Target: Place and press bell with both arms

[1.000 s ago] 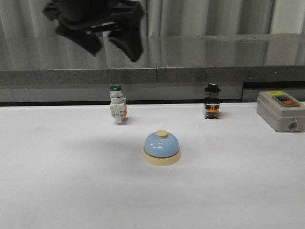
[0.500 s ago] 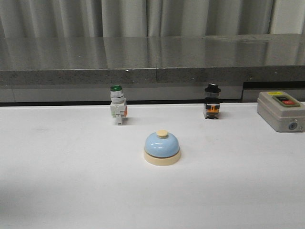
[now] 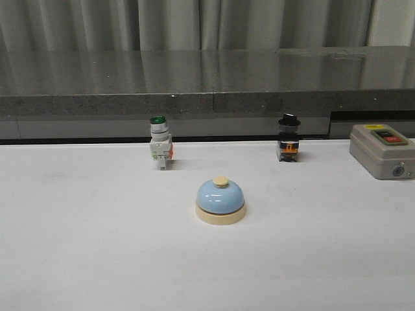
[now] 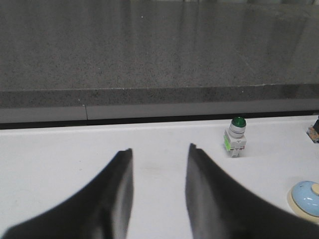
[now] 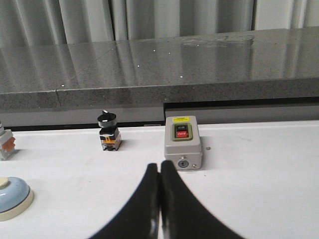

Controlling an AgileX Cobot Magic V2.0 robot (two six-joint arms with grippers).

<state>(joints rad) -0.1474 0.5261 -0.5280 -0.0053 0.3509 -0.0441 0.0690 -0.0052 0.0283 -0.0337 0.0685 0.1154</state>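
The light-blue bell (image 3: 220, 201) with a cream base and cream button stands upright in the middle of the white table. It also shows at the edge of the left wrist view (image 4: 306, 197) and of the right wrist view (image 5: 12, 196). Neither arm shows in the front view. My left gripper (image 4: 159, 152) is open and empty above bare table, well to the side of the bell. My right gripper (image 5: 159, 167) is shut on nothing, hovering near the grey switch box (image 5: 183, 142).
A green-capped white pushbutton (image 3: 159, 142) and a black-knobbed selector switch (image 3: 288, 138) stand behind the bell. The grey switch box (image 3: 382, 150) sits at the far right. A dark stone ledge (image 3: 207, 94) runs along the back of the table.
Earlier the left gripper hung open at the top left of the front view. It has moved left out of that view. The bell has not moved.
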